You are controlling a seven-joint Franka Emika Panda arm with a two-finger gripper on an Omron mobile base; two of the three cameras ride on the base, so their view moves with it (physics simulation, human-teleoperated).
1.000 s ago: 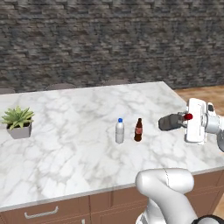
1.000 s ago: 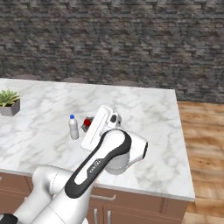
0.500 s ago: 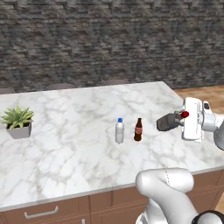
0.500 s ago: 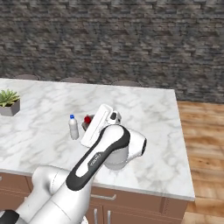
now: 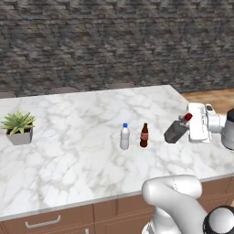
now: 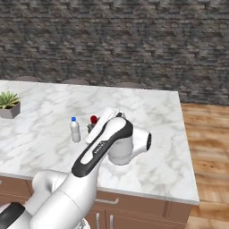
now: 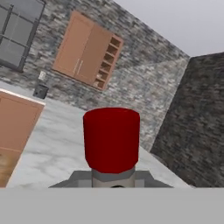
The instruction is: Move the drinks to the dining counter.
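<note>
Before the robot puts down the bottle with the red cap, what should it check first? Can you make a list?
1. Grey bottle held by the gripper: ok, jaws shut on it near the red cap.
2. Bottle upright: not ok, it hangs tilted over the dining counter.
3. Bare marble below to set it on: ok.
4. Clear of the cola bottle and the blue-capped bottle: ok, both stand apart to one side.
5. Other two drinks already on the counter: ok, both upright.
6. Gap left between bottle and counter: cannot tell.
</note>
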